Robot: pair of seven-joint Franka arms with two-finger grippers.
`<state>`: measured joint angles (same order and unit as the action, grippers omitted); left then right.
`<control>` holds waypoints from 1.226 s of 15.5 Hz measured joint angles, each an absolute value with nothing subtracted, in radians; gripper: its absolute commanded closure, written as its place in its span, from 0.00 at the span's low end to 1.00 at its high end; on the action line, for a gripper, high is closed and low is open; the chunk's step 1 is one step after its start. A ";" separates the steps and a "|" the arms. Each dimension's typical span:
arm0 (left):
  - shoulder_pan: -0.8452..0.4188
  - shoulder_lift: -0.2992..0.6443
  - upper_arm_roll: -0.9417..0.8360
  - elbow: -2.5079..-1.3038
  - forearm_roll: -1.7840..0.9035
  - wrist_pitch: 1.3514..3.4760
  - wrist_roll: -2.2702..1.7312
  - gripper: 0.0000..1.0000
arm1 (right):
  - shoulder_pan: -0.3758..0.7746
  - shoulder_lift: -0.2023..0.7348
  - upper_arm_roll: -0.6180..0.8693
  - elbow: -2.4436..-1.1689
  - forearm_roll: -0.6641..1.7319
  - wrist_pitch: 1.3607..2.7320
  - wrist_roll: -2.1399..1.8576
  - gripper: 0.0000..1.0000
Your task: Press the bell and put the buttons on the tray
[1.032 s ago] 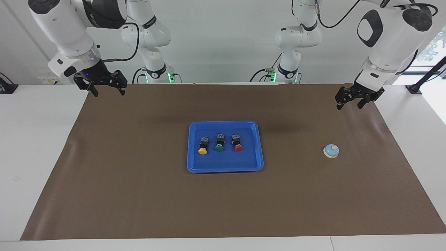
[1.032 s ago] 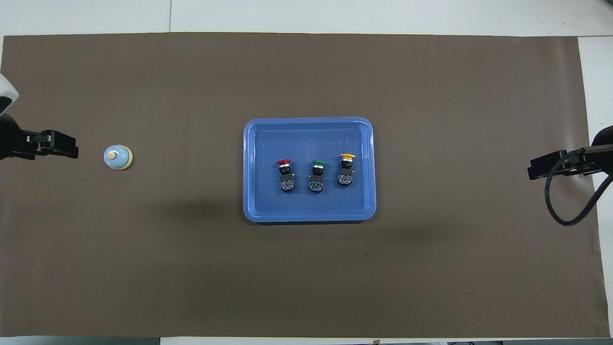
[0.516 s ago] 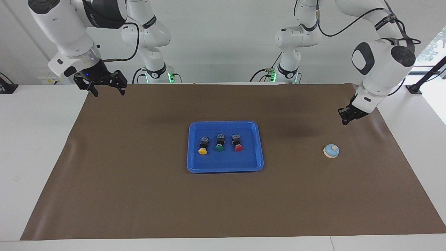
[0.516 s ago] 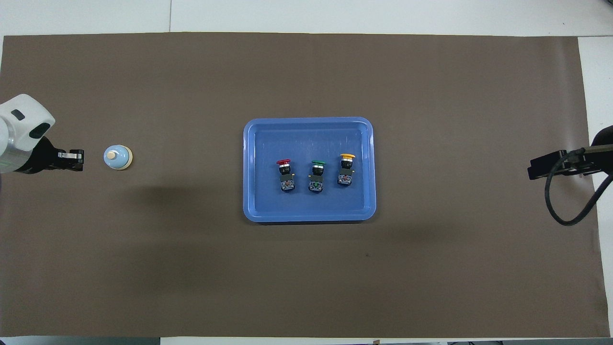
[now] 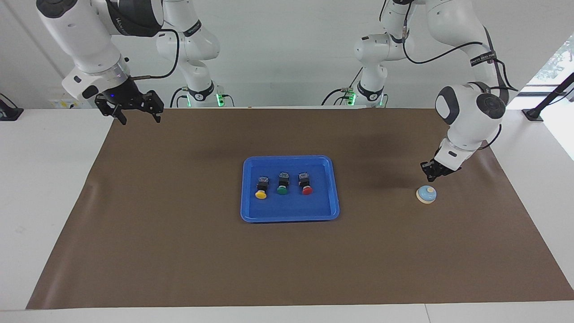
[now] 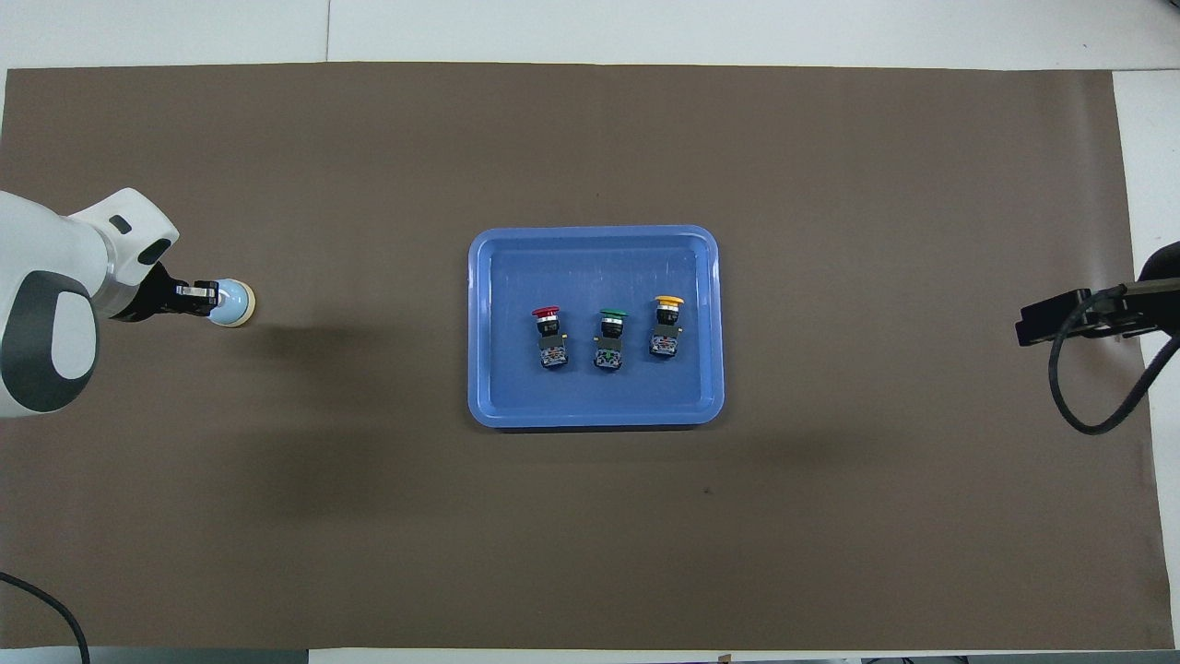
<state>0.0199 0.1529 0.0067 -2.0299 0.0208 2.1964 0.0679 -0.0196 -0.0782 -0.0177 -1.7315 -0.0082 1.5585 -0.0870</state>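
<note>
The light blue bell (image 5: 426,194) (image 6: 235,304) sits on the brown mat toward the left arm's end. My left gripper (image 5: 430,176) (image 6: 205,297) is shut and hangs just over the bell's top, a small gap still showing in the facing view. From overhead its tip covers the bell's knob. The blue tray (image 5: 334,188) (image 6: 595,238) lies mid-table and holds the yellow button (image 5: 261,187) (image 6: 666,325), green button (image 5: 282,184) (image 6: 610,327) and red button (image 5: 305,184) (image 6: 548,325) in a row. My right gripper (image 5: 139,116) (image 6: 1037,325) waits open and empty over the mat's edge at its own end.
A brown mat (image 5: 179,251) (image 6: 590,553) covers most of the white table (image 5: 45,188). A black cable (image 6: 1097,397) loops down from the right arm's wrist. The left arm's white forearm (image 6: 46,304) reaches in over the mat's end.
The left arm came down and forward from over the mat's corner until its gripper was just over the bell, and the gripper shut on the way. The right arm, tray and buttons stayed put.
</note>
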 measured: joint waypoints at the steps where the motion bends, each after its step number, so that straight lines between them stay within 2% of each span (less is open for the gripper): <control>1: 0.021 0.161 0.010 -2.030 0.021 2.214 0.068 1.00 | -0.020 -0.078 -0.018 -1.731 -0.008 1.558 -0.087 0.00; 8: 0.024 0.225 0.015 -2.032 0.021 2.289 0.068 1.00 | -0.020 -0.078 -0.018 -1.731 -0.008 1.558 -0.087 0.00; 13: 0.024 0.232 0.013 -2.022 0.020 2.289 0.068 1.00 | -0.020 -0.078 -0.018 -1.731 -0.008 1.558 -0.087 0.00; 15: 0.024 0.237 0.014 -1.975 0.020 2.201 0.068 1.00 | -0.020 -0.078 -0.018 -1.731 -0.008 1.558 -0.087 0.00; 18: 0.022 0.230 0.012 -1.824 0.020 1.969 0.068 1.00 | -0.020 -0.078 -0.018 -1.731 -0.008 1.558 -0.087 0.00; 19: 0.022 0.216 0.011 -1.784 0.020 1.908 0.068 0.77 | -0.020 -0.078 -0.018 -1.731 -0.008 1.558 -0.087 0.00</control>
